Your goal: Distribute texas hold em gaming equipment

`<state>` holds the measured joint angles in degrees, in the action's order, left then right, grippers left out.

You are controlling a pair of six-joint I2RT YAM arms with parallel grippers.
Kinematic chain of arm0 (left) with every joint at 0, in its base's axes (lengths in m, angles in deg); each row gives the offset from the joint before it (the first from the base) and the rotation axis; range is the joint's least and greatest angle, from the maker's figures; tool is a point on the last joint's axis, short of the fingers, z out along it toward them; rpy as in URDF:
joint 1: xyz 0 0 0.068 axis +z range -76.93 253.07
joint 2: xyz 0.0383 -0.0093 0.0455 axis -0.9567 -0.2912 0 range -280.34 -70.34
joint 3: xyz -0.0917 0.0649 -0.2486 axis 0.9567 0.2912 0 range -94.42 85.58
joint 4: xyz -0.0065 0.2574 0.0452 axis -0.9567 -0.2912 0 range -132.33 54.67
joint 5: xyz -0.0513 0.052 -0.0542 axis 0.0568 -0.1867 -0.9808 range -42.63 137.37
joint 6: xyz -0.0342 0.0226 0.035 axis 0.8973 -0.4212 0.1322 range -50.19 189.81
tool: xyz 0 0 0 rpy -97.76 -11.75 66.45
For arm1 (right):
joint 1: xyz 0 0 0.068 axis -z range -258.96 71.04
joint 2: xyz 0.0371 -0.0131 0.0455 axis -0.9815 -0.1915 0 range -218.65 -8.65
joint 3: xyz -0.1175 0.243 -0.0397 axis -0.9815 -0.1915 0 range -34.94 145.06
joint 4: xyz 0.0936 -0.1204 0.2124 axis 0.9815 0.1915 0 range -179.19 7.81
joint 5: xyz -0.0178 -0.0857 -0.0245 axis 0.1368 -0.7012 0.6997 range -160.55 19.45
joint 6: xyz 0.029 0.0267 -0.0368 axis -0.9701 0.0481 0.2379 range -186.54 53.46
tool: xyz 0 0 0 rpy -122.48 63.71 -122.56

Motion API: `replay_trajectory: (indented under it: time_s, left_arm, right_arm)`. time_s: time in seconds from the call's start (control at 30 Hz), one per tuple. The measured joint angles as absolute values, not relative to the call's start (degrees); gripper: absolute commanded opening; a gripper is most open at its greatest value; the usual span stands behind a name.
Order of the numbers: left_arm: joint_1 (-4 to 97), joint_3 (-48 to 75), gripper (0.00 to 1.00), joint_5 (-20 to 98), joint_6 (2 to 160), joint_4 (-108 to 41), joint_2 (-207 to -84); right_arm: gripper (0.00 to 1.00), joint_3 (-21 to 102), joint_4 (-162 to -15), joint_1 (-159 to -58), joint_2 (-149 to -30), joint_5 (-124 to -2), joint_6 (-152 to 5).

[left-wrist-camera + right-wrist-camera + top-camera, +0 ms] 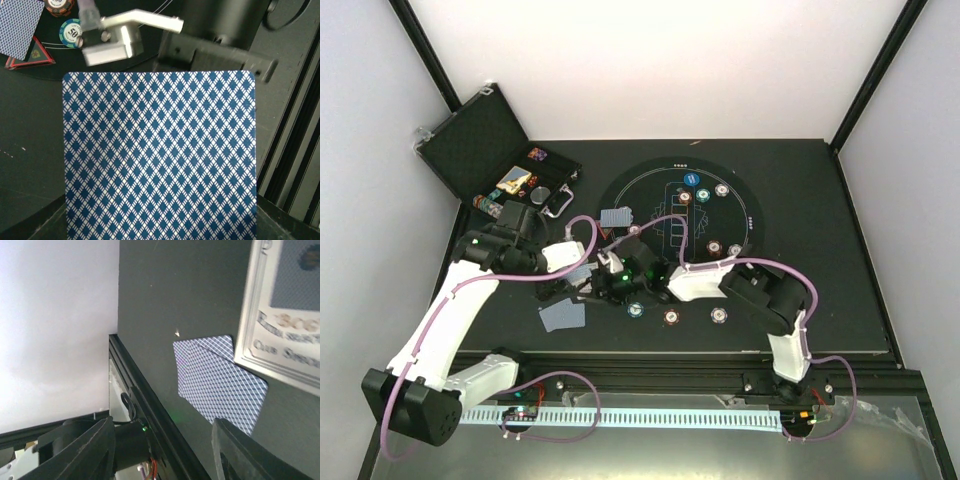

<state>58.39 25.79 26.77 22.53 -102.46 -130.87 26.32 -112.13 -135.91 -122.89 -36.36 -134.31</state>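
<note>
A blue diamond-backed pack of playing cards (160, 155) fills the left wrist view and hides the fingers holding it. My left gripper (565, 284) is shut on it above the table's near left. From the right wrist, the same pack's other side shows as a white-framed lettered face (280, 320). My right gripper (167, 455) stands open and empty just beside the pack, its tips near the left gripper (603, 282). Two loose cards (215, 380) lie on the table below. A teal chip (71, 31) and the red triangle marker (35, 54) lie on the mat.
The open black case (490, 150) stands at the back left. The round mat (745, 215) carries several chips. Three chips (671, 317) lie in a row near the front edge, another card pair (617, 216) at the mat's left rim.
</note>
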Motion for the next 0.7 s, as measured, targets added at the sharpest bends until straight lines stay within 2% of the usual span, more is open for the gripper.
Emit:
replay_trajectory:
  time_s: [0.17, 0.37, 0.7]
  left_arm:
    - [58.39, 25.79, 0.02, 26.29, 22.53, -102.64, -130.83]
    - [58.39, 25.84, 0.01, 26.11, 22.48, -102.62, -130.83]
    - [58.37, 26.91, 0.02, 25.77, 21.94, -102.57, -130.65]
  right_arm:
    - [0.65, 19.45, -111.01, -134.14, -116.18, -37.47, -133.21]
    - [0.80, 13.44, -108.63, -130.58, -104.92, -38.87, -131.27]
    - [0.85, 13.44, -109.88, -130.42, -98.50, -38.06, -131.70]
